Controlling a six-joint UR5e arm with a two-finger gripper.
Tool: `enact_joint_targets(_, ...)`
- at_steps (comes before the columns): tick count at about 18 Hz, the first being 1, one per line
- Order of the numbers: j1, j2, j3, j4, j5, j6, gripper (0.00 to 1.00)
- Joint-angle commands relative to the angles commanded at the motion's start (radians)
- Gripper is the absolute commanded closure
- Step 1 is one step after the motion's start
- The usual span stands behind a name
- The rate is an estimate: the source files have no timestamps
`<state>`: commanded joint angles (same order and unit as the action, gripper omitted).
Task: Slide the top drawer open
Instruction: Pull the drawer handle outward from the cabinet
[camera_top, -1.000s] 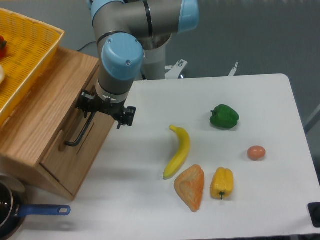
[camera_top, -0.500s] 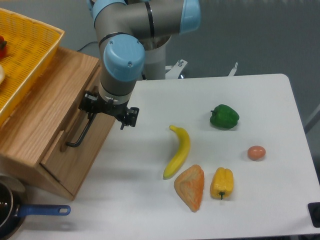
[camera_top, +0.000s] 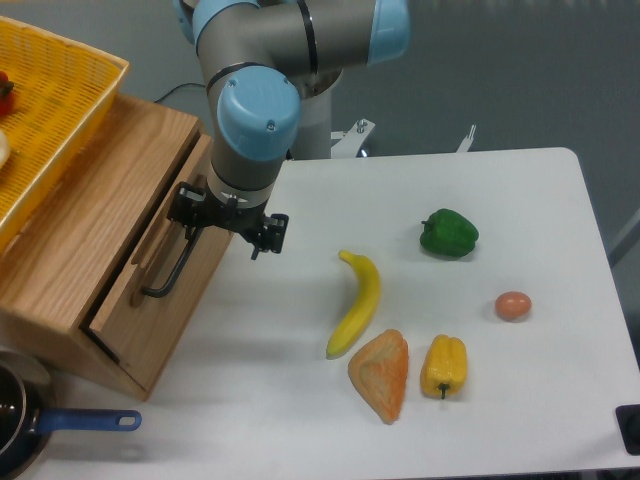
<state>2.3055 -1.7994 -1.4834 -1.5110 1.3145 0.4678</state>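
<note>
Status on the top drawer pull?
End effector at the black handle, gripper open. Top drawer partly open. Banana nearest, clear of the pull path.

One fixed camera, high and in front, looking down across the desk (camera_top: 520, 200).

The view sits above the near edge of the desk and tilts down toward the arm's base at the top centre of the frame, at middling range. The white top fills the centre and right; its far edge and right corner show, its near edge runs along the bottom. The wooden cabinet (camera_top: 90, 240) is cut off at the left edge, the basket (camera_top: 60, 90) at the upper left corner, a pan (camera_top: 20, 420) at the lower left. Grey floor lies beyond, upper right. The arm's upper part leaves the frame at the top.
</note>
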Motion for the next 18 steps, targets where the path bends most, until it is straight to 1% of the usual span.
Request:
enact_joint_targets(6, 0.021, -0.003, 0.009, 0.002, 0.012, 0.009, 0.00)
enact_joint_targets(11, 0.048, -0.005, 0.008, 0.026, 0.015, 0.029, 0.00)
enact_joint_targets(16, 0.063, -0.005, 0.012, 0.035, 0.017, 0.038, 0.00)
enact_joint_targets(18, 0.066, -0.006, 0.020, 0.034, 0.035, 0.049, 0.00)
